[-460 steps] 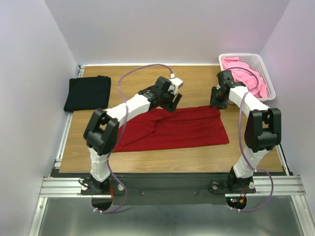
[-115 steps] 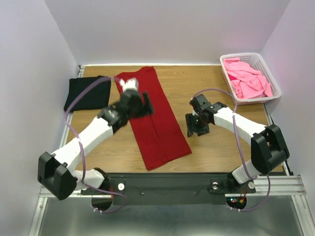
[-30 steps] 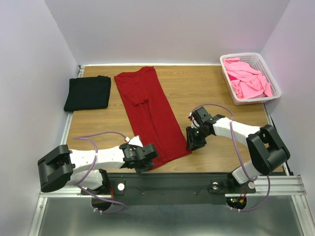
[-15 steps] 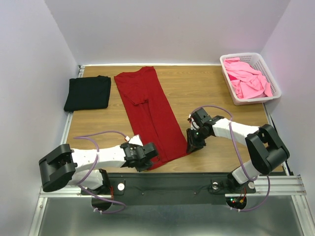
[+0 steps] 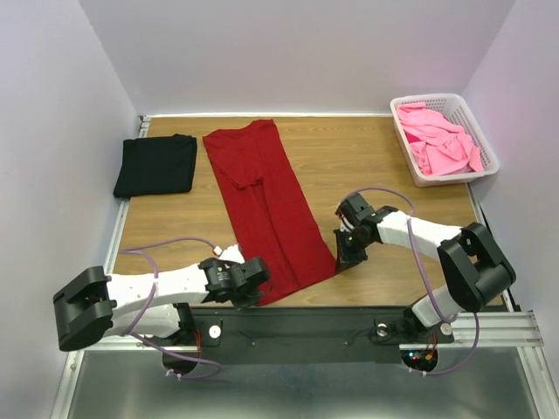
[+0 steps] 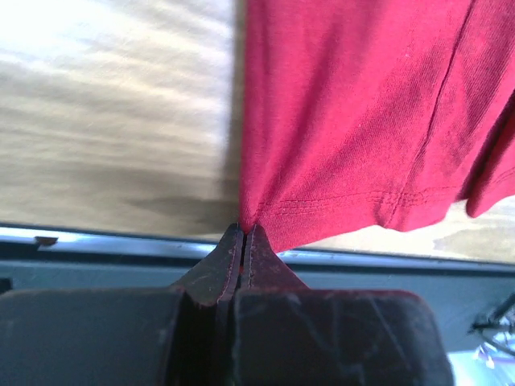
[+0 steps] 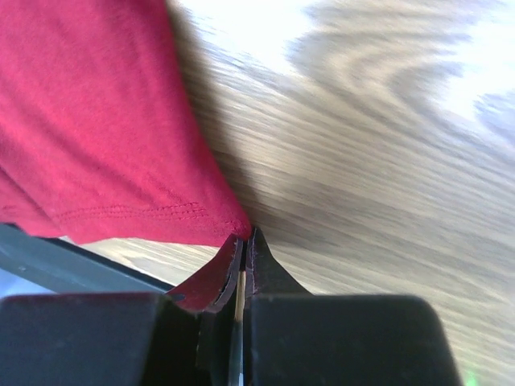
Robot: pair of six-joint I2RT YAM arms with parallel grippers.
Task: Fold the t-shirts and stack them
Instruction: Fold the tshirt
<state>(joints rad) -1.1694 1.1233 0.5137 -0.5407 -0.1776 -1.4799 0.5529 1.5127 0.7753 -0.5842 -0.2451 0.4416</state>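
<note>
A dark red t-shirt [image 5: 266,196], folded into a long strip, lies slanting from the far left-centre of the table toward the near edge. My left gripper [image 5: 253,286] is shut on the left corner of its near hem; in the left wrist view the tips [image 6: 243,229] pinch the red cloth [image 6: 362,121]. My right gripper [image 5: 339,257] is shut on the hem's right corner; in the right wrist view its tips [image 7: 244,239] hold the red fabric [image 7: 88,121]. A folded black t-shirt [image 5: 155,164] lies at the far left. Bright pink t-shirts [image 5: 437,140] are bunched in the basket.
The white lattice basket [image 5: 450,179] stands at the far right corner. The wooden table [image 5: 367,157] shows bare between the red shirt and the basket. A metal rail [image 5: 306,327] runs along the near edge just behind the left gripper.
Both grippers have closed on the near hem corners of the red shirt. The left arm has drawn back slightly to the left, and the right corner of the hem is pulled to a point.
</note>
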